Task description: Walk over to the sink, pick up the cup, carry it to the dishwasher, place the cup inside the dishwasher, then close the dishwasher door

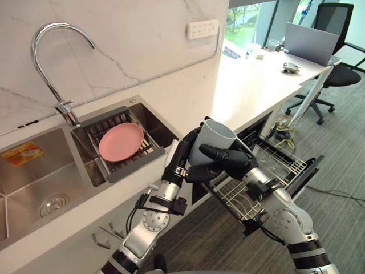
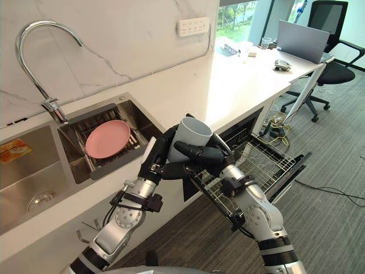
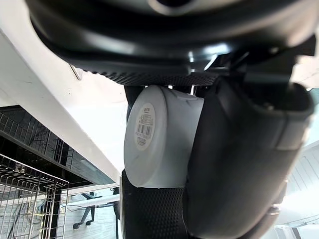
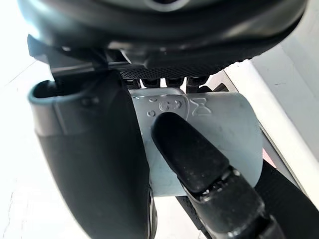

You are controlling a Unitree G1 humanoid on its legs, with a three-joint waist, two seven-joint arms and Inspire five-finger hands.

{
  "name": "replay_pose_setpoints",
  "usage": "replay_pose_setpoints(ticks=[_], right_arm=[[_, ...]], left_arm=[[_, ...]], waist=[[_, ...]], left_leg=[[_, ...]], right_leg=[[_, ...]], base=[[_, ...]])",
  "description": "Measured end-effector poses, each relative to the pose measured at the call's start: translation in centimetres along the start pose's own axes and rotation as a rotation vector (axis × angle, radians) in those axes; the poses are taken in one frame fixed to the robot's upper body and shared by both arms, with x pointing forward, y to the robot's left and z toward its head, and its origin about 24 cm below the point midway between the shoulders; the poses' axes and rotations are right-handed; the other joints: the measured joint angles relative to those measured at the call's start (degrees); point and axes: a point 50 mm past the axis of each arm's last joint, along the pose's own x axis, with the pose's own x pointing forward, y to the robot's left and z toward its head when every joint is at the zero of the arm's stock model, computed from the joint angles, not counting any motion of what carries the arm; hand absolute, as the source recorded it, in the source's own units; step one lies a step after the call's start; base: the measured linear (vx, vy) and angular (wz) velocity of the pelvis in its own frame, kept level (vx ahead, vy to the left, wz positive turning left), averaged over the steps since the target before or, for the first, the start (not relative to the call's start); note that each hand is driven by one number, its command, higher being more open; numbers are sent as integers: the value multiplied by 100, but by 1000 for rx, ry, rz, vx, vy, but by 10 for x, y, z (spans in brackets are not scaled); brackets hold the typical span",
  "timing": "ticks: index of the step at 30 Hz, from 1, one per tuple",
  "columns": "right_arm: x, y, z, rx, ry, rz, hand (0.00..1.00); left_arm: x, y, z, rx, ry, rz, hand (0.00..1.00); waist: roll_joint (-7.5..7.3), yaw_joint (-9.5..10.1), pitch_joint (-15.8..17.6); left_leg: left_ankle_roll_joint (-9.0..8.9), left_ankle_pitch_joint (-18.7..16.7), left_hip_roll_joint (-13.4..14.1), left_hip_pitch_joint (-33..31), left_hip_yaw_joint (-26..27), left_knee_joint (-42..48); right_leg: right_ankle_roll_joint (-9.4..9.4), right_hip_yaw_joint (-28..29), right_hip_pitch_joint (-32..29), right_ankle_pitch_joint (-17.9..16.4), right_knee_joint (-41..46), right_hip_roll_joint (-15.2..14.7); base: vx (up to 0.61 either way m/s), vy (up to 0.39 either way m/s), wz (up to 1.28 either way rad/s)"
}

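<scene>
Two hands share the grey cup (image 1: 215, 138): the left hand (image 1: 180, 155) curls round one side and the right hand (image 1: 229, 160) wraps across its front, likely steadying it upright beside the pulled-out dishwasher rack (image 1: 278, 164). Fingers cover its lower wall, and the counter (image 1: 245, 85) mostly hides the dishwasher cavity.

The cup's (image 1: 218, 136) lower wall is covered by the left hand (image 1: 179, 155) and the right hand (image 1: 231, 161), both curled round it; the sink (image 1: 23, 182) is cut off at the left edge; the dishwasher rack (image 1: 279, 161) is partly hidden behind the right arm, its inner end under the counter (image 1: 245, 85); small things (image 1: 291, 67) at the counter's far end are too small to tell; the chair (image 1: 336, 34) is cut off at the upper right.
</scene>
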Motion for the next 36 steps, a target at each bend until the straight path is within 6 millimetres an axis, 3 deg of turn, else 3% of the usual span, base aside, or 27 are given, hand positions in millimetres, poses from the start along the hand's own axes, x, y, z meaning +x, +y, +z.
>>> replay_pose_setpoints(ticks=[11, 12, 25, 36], right_arm=[[6, 0, 4, -32, -14, -38, 0], [7, 0, 4, -30, -16, -39, 0], [16, 15, 4, -1, -112, -142, 0], [6, 4, 42, 1, -431, -401, 0]], left_arm=[[0, 1, 0, 14, -5, 26, 0], [0, 1, 0, 15, -6, 29, 100], [0, 1, 4, 69, -35, 50, 100], [-9, -34, 3, 94, -43, -46, 100]], waist=[[-4, 19, 2], [-4, 24, 2], [-43, 54, 27], [-129, 52, 83]], left_leg=[[0, 1, -1, 2, 19, 0], [0, 1, -1, 2, 19, 0], [-1, -1, -1, 11, 36, 1], [-25, -27, 3, 63, 70, 0]], right_leg=[[-1, 27, 4, 33, -39, 8], [-1, 27, 4, 34, -39, 8], [-2, 96, -10, 33, -43, 7], [-14, 277, -23, 102, -125, 12]], base=[[0, 0, 0], [0, 0, 0], [0, 0, 0], [-4, -2, -6]])
